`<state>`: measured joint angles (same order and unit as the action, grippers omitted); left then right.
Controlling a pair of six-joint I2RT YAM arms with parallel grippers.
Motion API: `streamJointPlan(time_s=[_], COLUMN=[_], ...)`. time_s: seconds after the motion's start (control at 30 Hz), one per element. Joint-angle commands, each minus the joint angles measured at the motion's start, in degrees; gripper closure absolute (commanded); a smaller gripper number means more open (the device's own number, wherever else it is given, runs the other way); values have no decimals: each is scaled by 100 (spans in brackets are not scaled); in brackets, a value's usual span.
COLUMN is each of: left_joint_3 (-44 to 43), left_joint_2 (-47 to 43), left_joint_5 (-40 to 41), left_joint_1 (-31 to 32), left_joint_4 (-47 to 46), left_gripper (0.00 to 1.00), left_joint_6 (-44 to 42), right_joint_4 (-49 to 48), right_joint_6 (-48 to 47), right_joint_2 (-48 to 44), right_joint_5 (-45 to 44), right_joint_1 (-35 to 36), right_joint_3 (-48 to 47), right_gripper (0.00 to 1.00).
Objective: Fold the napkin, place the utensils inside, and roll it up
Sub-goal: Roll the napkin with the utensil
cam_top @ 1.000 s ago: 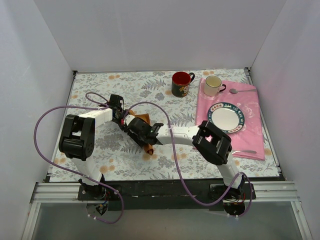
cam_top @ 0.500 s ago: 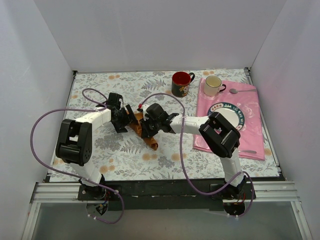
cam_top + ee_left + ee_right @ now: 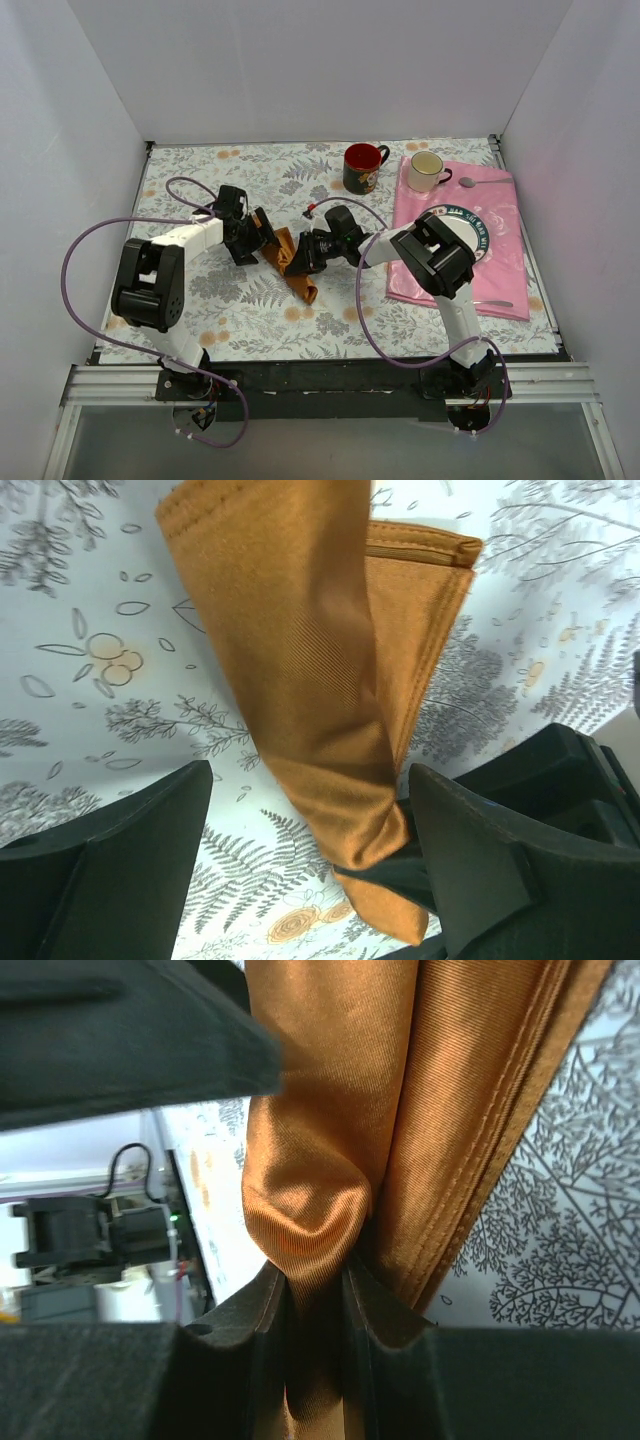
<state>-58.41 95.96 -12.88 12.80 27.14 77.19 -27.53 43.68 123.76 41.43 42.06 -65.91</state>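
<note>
The rust-orange napkin [image 3: 293, 268] lies as a long folded strip on the floral table cover, left of centre. My right gripper [image 3: 303, 256] is shut on a bunched fold of the napkin [image 3: 320, 1170], which is pinched between the jaws of the right gripper [image 3: 312, 1278]. My left gripper [image 3: 260, 238] stands open over the far left end of the strip. In the left wrist view the napkin [image 3: 320, 660] runs between the wide-spread fingers of the left gripper [image 3: 310, 780], and neither finger touches it. Two silver utensils lie on the pink cloth: one at its near edge [image 3: 488, 303], one at its far edge [image 3: 480, 183].
A red mug [image 3: 363, 167] and a cream mug [image 3: 427, 171] stand at the back. A patterned plate [image 3: 462, 235] sits on the pink cloth [image 3: 500, 270], partly behind my right arm. White walls close in the left, back and right sides.
My left gripper has opened and let go of the napkin. My right gripper has closed on the napkin and tilted, and the right elbow swung towards the plate.
</note>
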Motion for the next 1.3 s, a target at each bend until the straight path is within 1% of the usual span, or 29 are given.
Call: streamJointPlan(time_s=[0.0, 0.1, 0.13, 0.2, 0.23, 0.33, 0.37, 0.43, 0.47, 0.53, 0.57, 0.6, 0.63, 0.67, 0.7, 0.73, 0.77, 0.8, 0.83, 0.87, 0.9, 0.93, 0.97, 1.0, 1.07, 1.1, 1.17, 1.2, 1.27], left_joint_3=[-135, -232, -310, -381, -434, -583, -671, -698, -715, -707, -698, -680, -672, -663, -628, -601, -584, -557, -548, -540, -540, -531, -531, -522, -531, -531, -540, -540, -557], left_joint_2=[370, 651, 721, 888, 924, 1213, 1275, 1416, 1443, 1495, 1496, 1496, 1487, 1487, 1469, 1460, 1443, 1425, 1434, 1425, 1434, 1443, 1443, 1451, 1469, 1504, 1522, 1531, 1548], left_joint_5=[-66, 399, 792, 1041, 1182, 1209, 1383, 1455, 1499, 1491, 1482, 1447, 1412, 1359, 1298, 1297, 1297, 1297, 1297, 1297, 1297, 1123, 1104, 1086, 1016, 990, 946, 937, 911], left_joint_1=[126, 135, 135, 100, 83, 13, -57, -111, -180, -225, -242, -243, -243, -243, -251, -243, -243, -251, -243, -243, -243, -243, -243, -243, -243, -243, -243, -243, -243], left_joint_4=[-112, 55, 90, 152, 117, 116, 177, 178, 195, 196, 187, 196, 178, 187, 178, 152, 152, 143, 143, 152, 152, 152, 152, 160, 160, 152, 178, 169, 187], left_gripper=[20, 23, 24, 26, 29, 41, 48, 57, 63, 69, 73, 75, 76, 77, 77, 77, 77, 77, 77, 77, 77, 78, 78, 78, 78, 78, 78, 78, 78], left_joint_6=[147, 183, 156, 95, 60, -54, -55, -142, -177, -257, -274, -283, -275, -274, -257, -257, -257, -257, -266, -274, -274, -274, -283, -283, -283, -283, -283, -283, -301], right_joint_4=[-631, -622, -631, -649, -631, -578, -509, -403, -315, -122, -60, 167, 308, 510, 686, 1149, 1440, 1757, 2447, 2715, 3066, 3304, 3768, 3972, 4516, 4633, 4861, 4984, 4985], right_joint_6=[686, 686, 677, 642, 598, 501, 405, 282, 107, -52, -218, -333, -456, -605, -885, -1096, -1316, -1814, -2045, -2239, -2467, -2792, -2978, -3127, -3558, -3673, -4049, -4173, -4515], right_joint_2=[192, 209, 201, 183, 174, 139, 96, 43, -10, -54, -80, -81, -89, -107, -133, -194, -256, -300, -396, -440, -493, -581, -625, -660, -713, -722, -722, -722, -687], right_joint_5=[515, 541, 576, 603, 603, 603, 603, 568, 542, 463, 445, 428, 366, 314, 200, 112, -20, -360, -538, -705, -1072, -1258, -1452, -1854, -2277, -2750, -3253, -3786, -4281], right_joint_1=[-14, -67, -93, -119, -128, -128, -137, -128, -137, -137, -128, -128, -128, -120, -119, -102, -84, -49, 20, 65, 100, 205, 267, 337, 565, 644, 908, 996, 1251], right_joint_3=[157, 166, 201, 245, 271, 333, 368, 403, 412, 421, 421, 369, 307, 255, 106, 9, -96, -254, -552, -720, -878, -1184, -1327, -1467, -1905, -2039, -2346, -2417, -2523], right_gripper=[97, 97, 97, 97, 97, 97, 97, 97, 97, 97, 96, 94, 92, 86, 83, 79, 70, 65, 60, 51, 47, 44, 38, 35, 29, 27, 23, 22, 20])
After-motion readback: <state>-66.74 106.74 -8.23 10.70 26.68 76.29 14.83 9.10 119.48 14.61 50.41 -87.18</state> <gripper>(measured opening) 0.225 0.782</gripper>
